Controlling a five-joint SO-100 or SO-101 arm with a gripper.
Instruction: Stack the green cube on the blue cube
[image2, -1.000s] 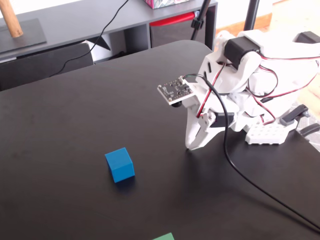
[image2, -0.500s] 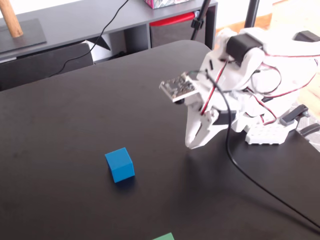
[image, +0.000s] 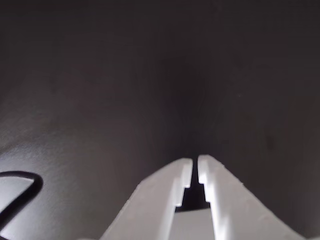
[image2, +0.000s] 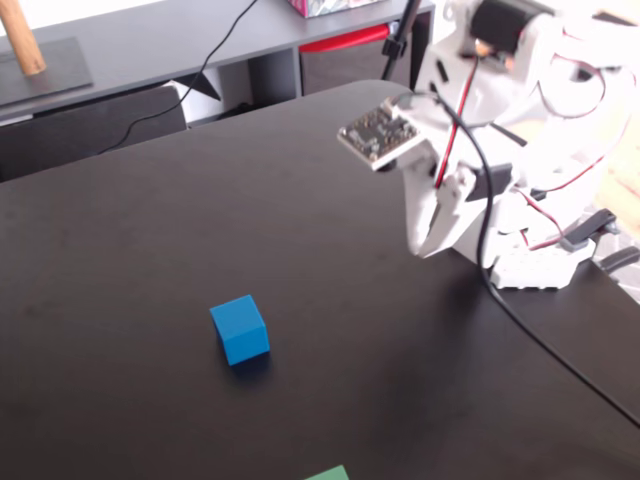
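The blue cube (image2: 240, 328) sits on the black table (image2: 150, 240), left of centre in the fixed view. Only the top edge of the green cube (image2: 329, 473) shows at the bottom edge of that view. My white gripper (image2: 418, 246) hangs near the arm's base at the right, well away from both cubes, pointing down at the table. In the wrist view the gripper (image: 195, 162) has its two white fingers nearly touching with nothing between them, over bare black table. Neither cube shows in the wrist view.
The arm's white base (image2: 535, 262) stands at the table's right edge with red and black wires. A black cable (image2: 560, 360) runs across the table's right part. A grey shelf (image2: 170, 40) with a wooden post stands behind the table.
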